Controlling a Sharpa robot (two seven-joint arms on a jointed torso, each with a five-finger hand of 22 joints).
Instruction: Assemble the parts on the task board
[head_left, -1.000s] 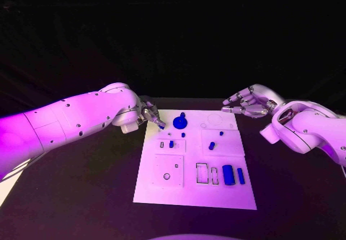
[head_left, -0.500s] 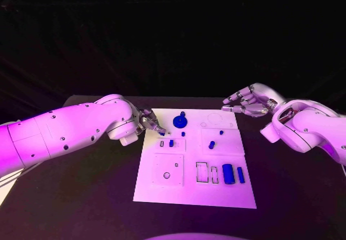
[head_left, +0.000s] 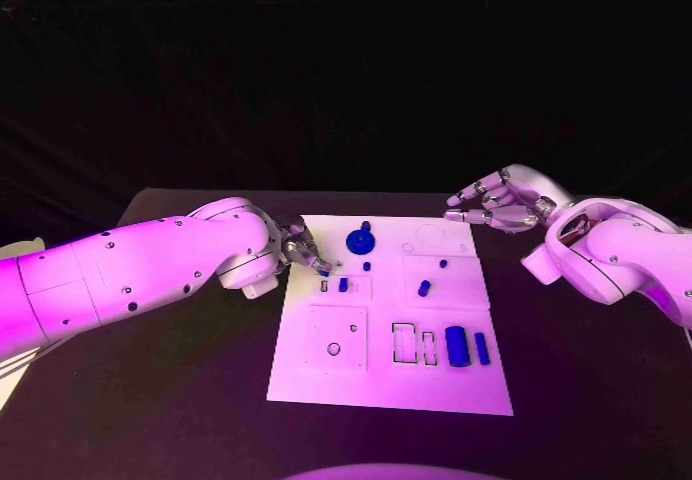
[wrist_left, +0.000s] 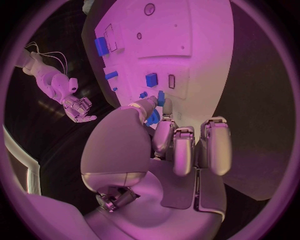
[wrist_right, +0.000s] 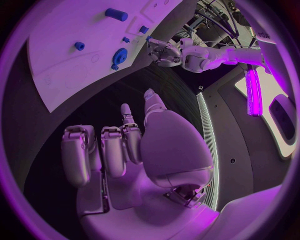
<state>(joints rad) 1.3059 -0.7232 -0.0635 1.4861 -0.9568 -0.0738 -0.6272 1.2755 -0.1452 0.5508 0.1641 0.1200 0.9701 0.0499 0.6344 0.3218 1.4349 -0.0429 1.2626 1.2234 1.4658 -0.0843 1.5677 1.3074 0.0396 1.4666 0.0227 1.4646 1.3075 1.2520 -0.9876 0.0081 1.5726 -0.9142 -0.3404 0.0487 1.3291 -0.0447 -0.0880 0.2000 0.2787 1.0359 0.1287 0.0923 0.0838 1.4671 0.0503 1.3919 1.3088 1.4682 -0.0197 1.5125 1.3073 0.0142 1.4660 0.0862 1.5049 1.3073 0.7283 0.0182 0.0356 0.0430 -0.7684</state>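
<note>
**Left hand over the board's far left edge, right hand held off its far corner**

We see the white board (head_left: 378, 385) lying lengthwise in the middle of the black table (head_left: 173, 400). Blue parts sit on it: a gear (head_left: 359, 239) near the far edge, a small peg (head_left: 424, 289) at mid-board, and a cylinder (head_left: 456, 347) with a thin bar (head_left: 482, 349) just beside it near the right edge.

Our left hand (head_left: 304, 250) is over the far left part of the board, just beside the gear. In the left wrist view the thumb and one finger (wrist_left: 164, 131) come together on a small blue piece (wrist_left: 154, 116), while the other fingers are curled in; whether the piece is actually pinched or merely touched, we cannot tell.

Our right hand (head_left: 496, 207) is off the board's far right corner, apart from it, fingers loosely bent and separated, with nothing in them.
</note>
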